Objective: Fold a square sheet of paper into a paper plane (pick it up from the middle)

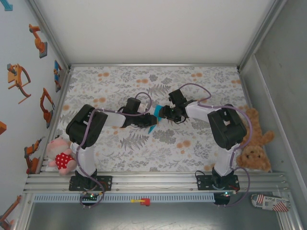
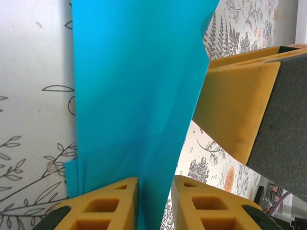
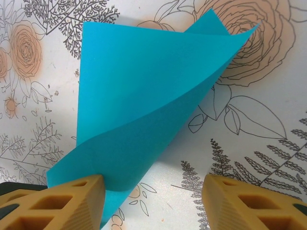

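The thin, bright turquoise-blue square sheet of paper [image 3: 144, 96] is bent into a loose curl between the two pincers, over the floral-clothed bench [image 1: 192, 143]. The left pincer [image 2: 154, 184] has its jaws slightly apart, with the sheet running up through the gap against one finger. The right pincer [image 3: 153, 184] gapes wide, and the sheet leans on one finger only. For a clean crease, I judge the layers should be squared edge to edge before either pincer presses. The sheet's lowest edge is cut off behind the fingers, so I cannot tell whether it touches the bench.
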